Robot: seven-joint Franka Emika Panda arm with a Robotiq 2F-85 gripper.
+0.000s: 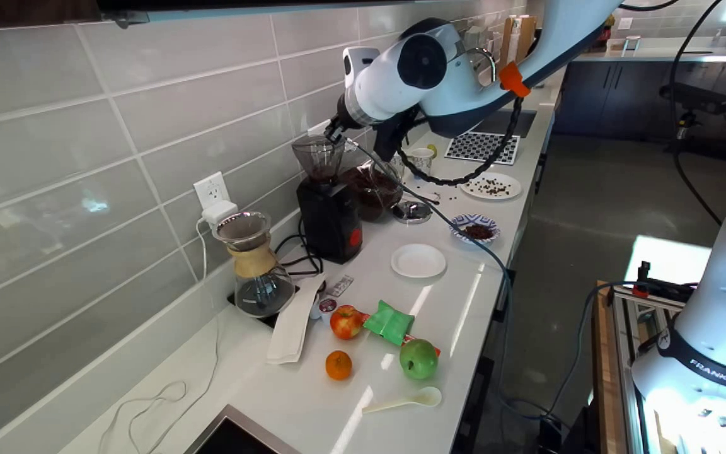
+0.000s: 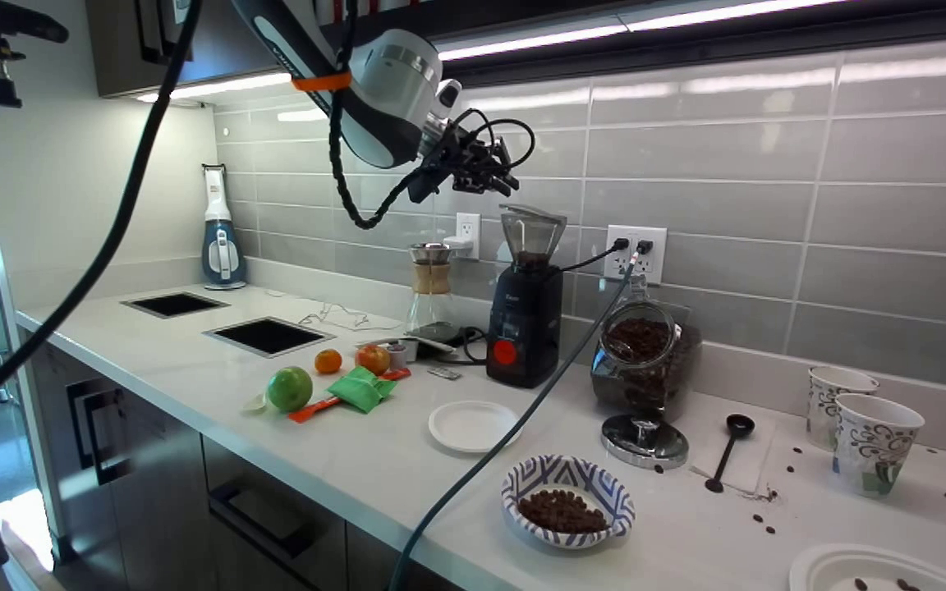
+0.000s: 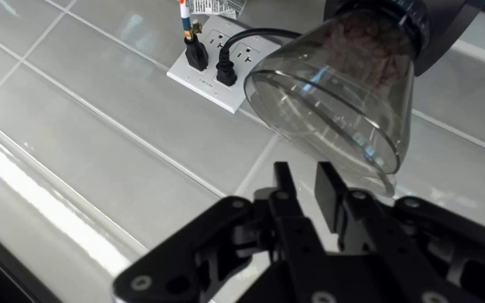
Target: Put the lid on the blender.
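Tiled wall (image 1: 48, 189): grey, behind my pincer (image 3: 302, 167), with an outlet (image 3: 212, 61) set in it ahead of me.
Bench (image 1: 230, 372): white, below me, bearing a white plate (image 1: 418, 260) and a patterned bowl (image 2: 592, 469) of dark beans (image 2: 563, 510).
My pincer: jaws stand partly apart, tile showing through the gap; I have hold of nothing.
Blender (image 2: 525, 328): upright on the bench beneath me, black body, its clear jar (image 3: 364, 54) narrowing away from me.
Lid (image 3: 326, 136): a see-through disc at the jar's mouth, just beside my jaws, sitting askew; whether I touch it I cannot tell.
Silver disc (image 2: 662, 447): knobbed, lower than me on the bench, just beside the glass bean jar (image 2: 649, 377).
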